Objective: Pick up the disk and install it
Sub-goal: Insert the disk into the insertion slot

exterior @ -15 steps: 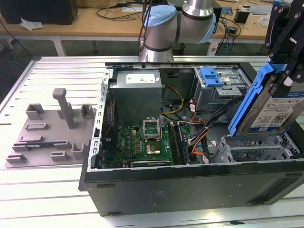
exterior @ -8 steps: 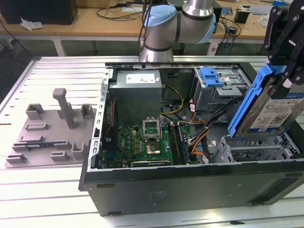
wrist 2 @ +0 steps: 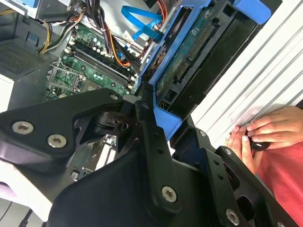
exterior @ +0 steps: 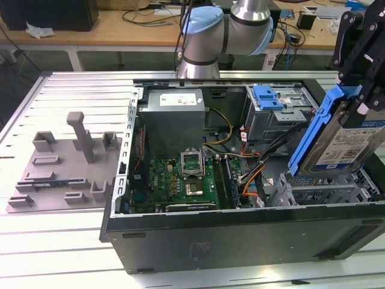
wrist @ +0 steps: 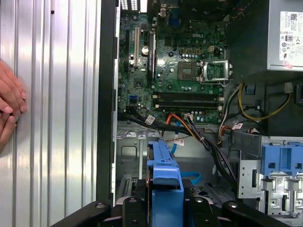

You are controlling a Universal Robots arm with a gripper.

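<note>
The pickup was done, the gripper (exterior: 360,99) clamped on the disk (exterior: 349,144) and holding it tilted over the drive bay (exterior: 325,194) at the exterior view's right end of the open case (exterior: 240,232), but the disk was not yet seated.

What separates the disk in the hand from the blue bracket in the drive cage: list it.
Pose: the disk stands on edge, tilted, above the case; the blue bracket sits in the drive cage.
Support: the hand grips the disk; the bracket rests in the cage, untouched.
Look: the disk shows a silver labelled face; the bracket shows blue plastic.
Shared: blue plastic framing.
</note>
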